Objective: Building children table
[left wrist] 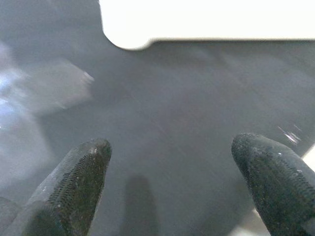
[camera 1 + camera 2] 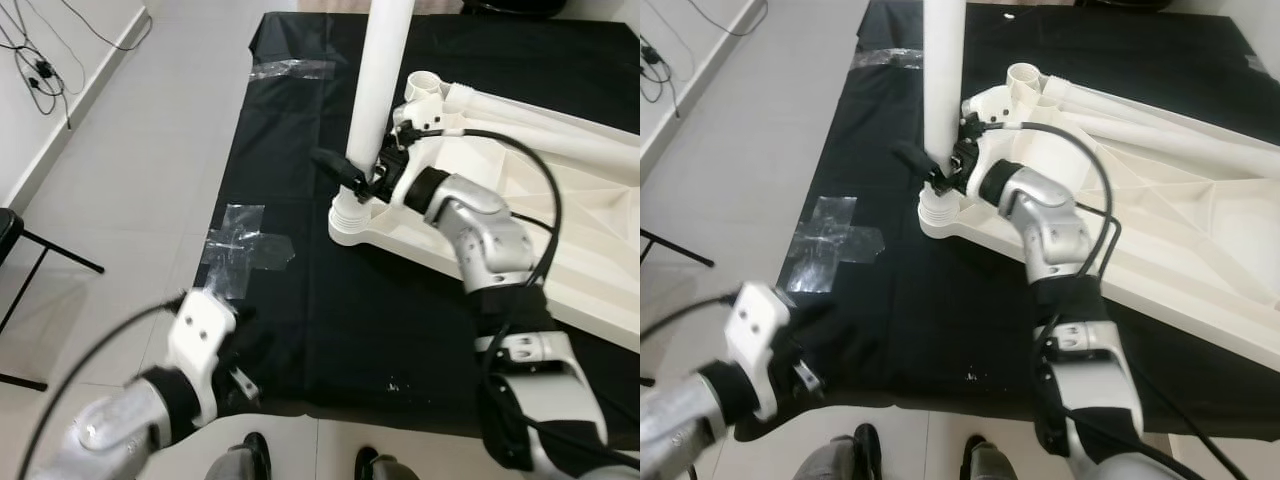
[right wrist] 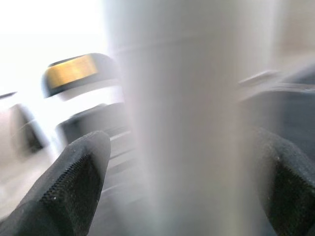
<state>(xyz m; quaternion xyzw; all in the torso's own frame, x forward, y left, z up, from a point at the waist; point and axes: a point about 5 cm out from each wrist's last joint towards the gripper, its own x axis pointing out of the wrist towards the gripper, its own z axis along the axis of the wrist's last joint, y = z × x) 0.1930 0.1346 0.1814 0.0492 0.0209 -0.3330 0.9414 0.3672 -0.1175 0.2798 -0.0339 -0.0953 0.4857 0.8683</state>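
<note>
Left eye view: we see black sheet [image 2: 300, 320] taped on table top. Right gripper [image 2: 352, 178] grasps upright table leg [image 2: 378, 90]; left gripper [image 1: 172, 191] w/ fingers apart.

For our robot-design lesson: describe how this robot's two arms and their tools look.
Both arms are silver metal with black joint sections and loose black cables. The left arm ends in a white wrist block; the right arm has one too. Each tool, left tool and right tool, has two long black textured fingers.
</note>
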